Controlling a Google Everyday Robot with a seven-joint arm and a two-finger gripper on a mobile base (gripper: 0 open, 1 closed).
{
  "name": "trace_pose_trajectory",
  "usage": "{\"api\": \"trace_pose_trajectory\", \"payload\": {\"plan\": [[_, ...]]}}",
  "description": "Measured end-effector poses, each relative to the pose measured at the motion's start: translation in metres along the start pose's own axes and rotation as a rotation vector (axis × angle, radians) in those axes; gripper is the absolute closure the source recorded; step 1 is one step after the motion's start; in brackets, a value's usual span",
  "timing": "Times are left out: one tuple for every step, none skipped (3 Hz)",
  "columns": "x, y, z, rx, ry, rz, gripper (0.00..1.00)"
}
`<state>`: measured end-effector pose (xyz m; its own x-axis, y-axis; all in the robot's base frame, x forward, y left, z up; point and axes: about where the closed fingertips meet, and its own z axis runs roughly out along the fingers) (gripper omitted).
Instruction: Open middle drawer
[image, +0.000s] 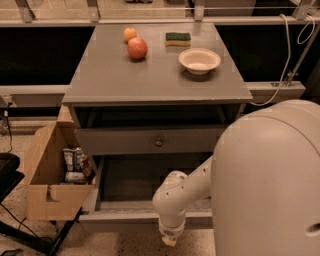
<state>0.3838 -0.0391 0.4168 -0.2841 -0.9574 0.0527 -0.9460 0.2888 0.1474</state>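
Camera view puts the gripper (169, 241) at your 6 o'clock, hung low and pointing at the floor. You cannot tell whether it is spread or pressed together. It sits just in front of the middle drawer (120, 219), probably because the knob is on that front face, hidden from here. The drawer stands pulled well out: grey, wide and shallow, with a dark, bare floor. At its 9 o'clock a cardboard box (47, 185) stands close by, so watch your swing. Farther off, at 12 o'clock, the taller drawer (125, 141) looks shut beneath the table top (100, 82).
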Motion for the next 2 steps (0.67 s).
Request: {"api": "trace_pose_trajectory", "payload": {"plan": [[0.0,0.0,0.0,0.0,0.0,0.0,0.87],[0.0,0.0001,-0.0001,0.0,0.0,0.0,1.0]]}}
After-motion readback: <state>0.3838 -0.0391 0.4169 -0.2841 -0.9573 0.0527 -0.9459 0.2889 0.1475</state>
